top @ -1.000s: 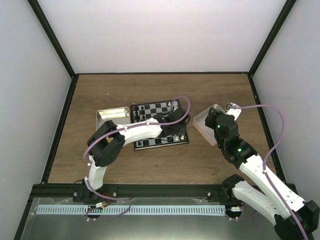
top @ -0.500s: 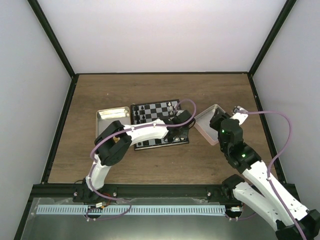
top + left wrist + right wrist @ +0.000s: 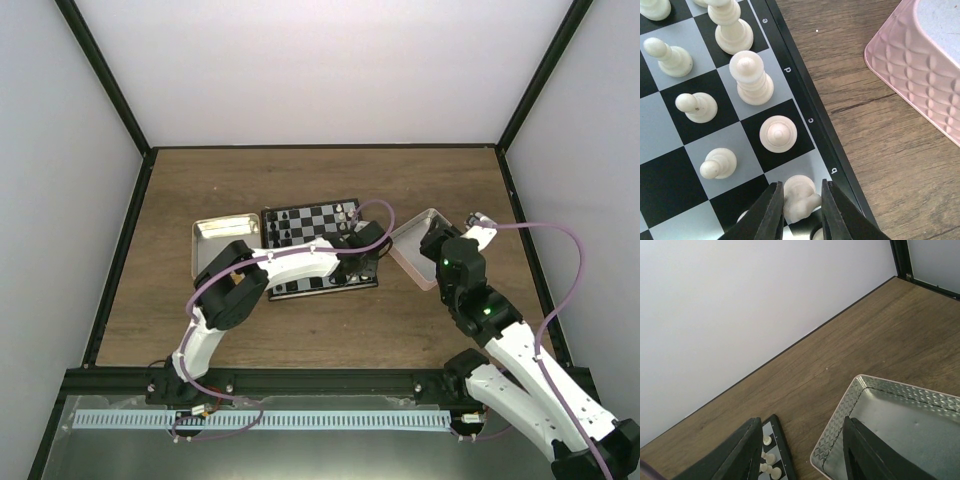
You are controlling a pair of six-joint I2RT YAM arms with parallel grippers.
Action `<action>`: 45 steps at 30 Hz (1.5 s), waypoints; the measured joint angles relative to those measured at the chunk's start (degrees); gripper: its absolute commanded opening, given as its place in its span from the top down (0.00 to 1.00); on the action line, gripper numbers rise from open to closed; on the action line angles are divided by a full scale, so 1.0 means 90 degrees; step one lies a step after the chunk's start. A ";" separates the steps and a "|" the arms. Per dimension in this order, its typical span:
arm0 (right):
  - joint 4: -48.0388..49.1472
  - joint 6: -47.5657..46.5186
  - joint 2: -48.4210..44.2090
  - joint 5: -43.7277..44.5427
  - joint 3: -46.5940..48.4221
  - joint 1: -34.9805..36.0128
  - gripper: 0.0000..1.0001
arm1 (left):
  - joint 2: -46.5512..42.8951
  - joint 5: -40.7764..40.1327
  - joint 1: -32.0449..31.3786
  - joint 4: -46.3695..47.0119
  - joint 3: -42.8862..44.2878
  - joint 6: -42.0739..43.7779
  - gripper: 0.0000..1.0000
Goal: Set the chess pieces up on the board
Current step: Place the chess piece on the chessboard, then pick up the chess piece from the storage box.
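Left end effector (image 3: 799, 212) rightward; glossy piece (image 3: 800, 197)

Board (image 3: 315, 217) corner crowded: cream pieces (image 3: 751, 80) on adjoining squares, narrow gaps only. Left gripper (image 3: 800, 187) straddles edge piece (image 3: 801, 202) there; left arm (image 3: 290, 265) lies across board's near half. Strip of bare table (image 3: 850, 115) between board and pink tray (image 3: 920, 75) passable. Tan tray (image 3: 225, 232) just beside board's left side. Right gripper (image 3: 802, 425), jaws apart, hangs above pink tray.

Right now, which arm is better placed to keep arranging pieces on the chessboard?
Left. The left gripper is at the board edge, a cream piece between its fingers. The right gripper hangs open and empty near the pink tray, off the board.
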 measured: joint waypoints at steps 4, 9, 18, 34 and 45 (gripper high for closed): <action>-0.0007 0.0000 0.0015 -0.0002 0.0000 0.0000 0.55 | 0.0000 0.0002 0.0000 -0.0019 0.0046 0.0032 0.72; -0.0012 -0.0002 0.0032 -0.0002 0.0000 0.0000 0.54 | -0.0015 0.0002 0.0000 -0.0080 0.0087 0.0063 0.70; -0.0015 0.0024 0.0046 -0.0005 0.0000 0.0000 0.54 | -0.1243 0.0049 0.0104 -0.0369 -0.0012 0.0012 0.59; 0.0090 0.0022 0.0427 -0.0335 0.0000 0.0000 0.54 | -0.4085 -0.0109 0.2829 0.0248 -0.3106 -0.0002 0.46; 0.0177 0.0024 0.0777 -0.0534 0.0002 0.0000 0.54 | -0.3592 0.0597 0.4007 0.0704 -0.3728 0.0389 0.71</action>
